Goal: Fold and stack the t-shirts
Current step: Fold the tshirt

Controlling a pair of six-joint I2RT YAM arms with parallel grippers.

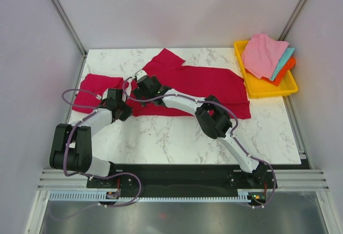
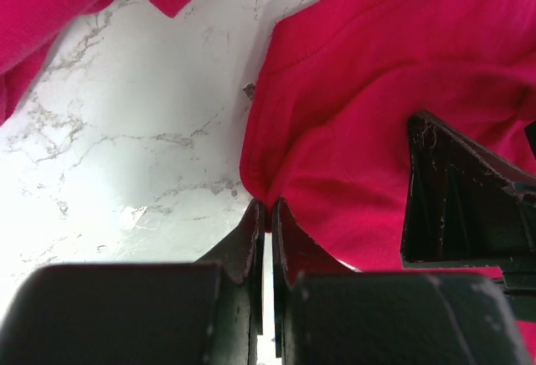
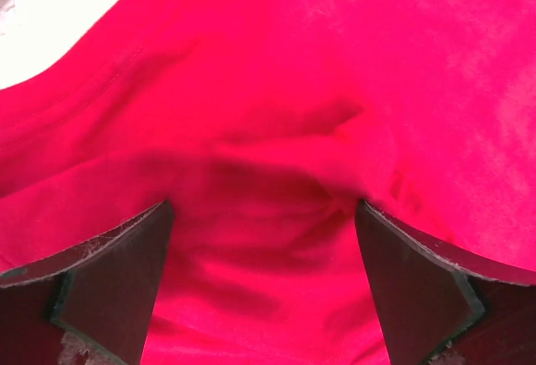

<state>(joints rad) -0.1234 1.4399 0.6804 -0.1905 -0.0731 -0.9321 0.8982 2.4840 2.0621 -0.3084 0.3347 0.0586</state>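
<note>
1 shirt [image 1: 214,83] lay spread across the middle of the table [image 1: 177,137]; a 2nd shirt [image 1: 91,89], bunched smaller, lay near the left edge. The right gripper [image 3: 264,206] hung released, jaws wide, over the spread shirt. The left gripper [image 2: 268,208] was clenched at that shirt's edge; whether it pinched cloth was unclear.

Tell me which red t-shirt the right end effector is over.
The large t-shirt spread in the middle; the right end effector is at its left end. The smaller t-shirt lies further left.
</note>
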